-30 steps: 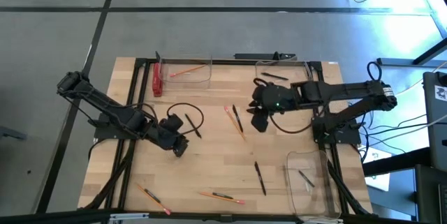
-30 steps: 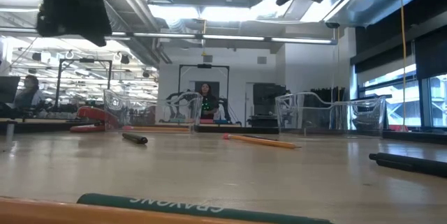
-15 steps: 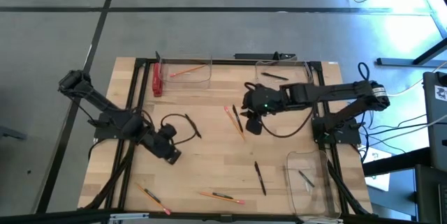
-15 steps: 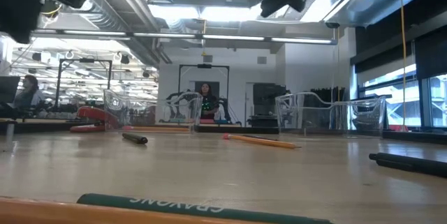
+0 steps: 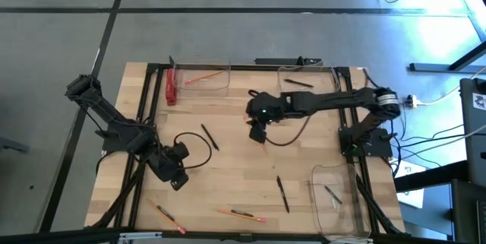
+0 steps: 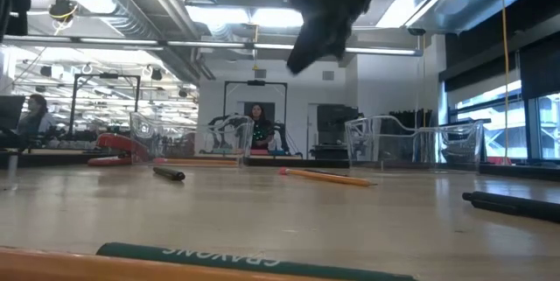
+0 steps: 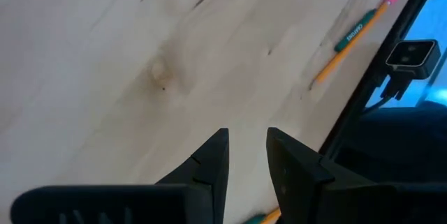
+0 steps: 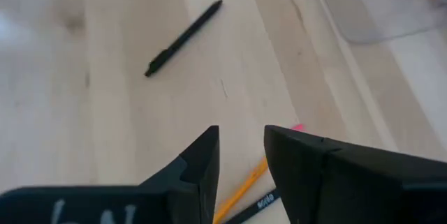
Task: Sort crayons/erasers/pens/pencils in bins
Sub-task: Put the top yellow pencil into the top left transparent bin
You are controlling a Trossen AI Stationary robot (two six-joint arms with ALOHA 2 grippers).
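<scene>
My right gripper (image 5: 257, 133) hangs open above the table's middle. Right below it lie an orange pencil (image 8: 244, 185), pink end (image 8: 297, 128) forward, and a black pen (image 8: 255, 206) beside it; the fingers touch neither. Another pen (image 8: 183, 37) lies farther toward the table's left (image 5: 209, 137). My left gripper (image 5: 175, 179) stands open over bare wood at the near left, with a pencil (image 7: 355, 34) ahead of it. More pencils (image 5: 165, 215) (image 5: 240, 215) and a pen (image 5: 282, 194) lie near the front edge. Clear bins stand at the far edge (image 5: 206, 80) (image 5: 310, 77) and near right (image 5: 334, 197).
A red stapler (image 5: 171, 87) lies beside the far left bin, which holds a pencil. The far right bin holds a pen. A black frame (image 5: 228, 66) runs round the table's edges. A loose cable (image 5: 196, 141) trails from the left arm. People stand in the room behind.
My right gripper has moved toward the table's left edge and come down, until it hangs over the pencil and pen in the middle. My left gripper has swung toward the near edge and a little left. Nothing on the table has moved.
</scene>
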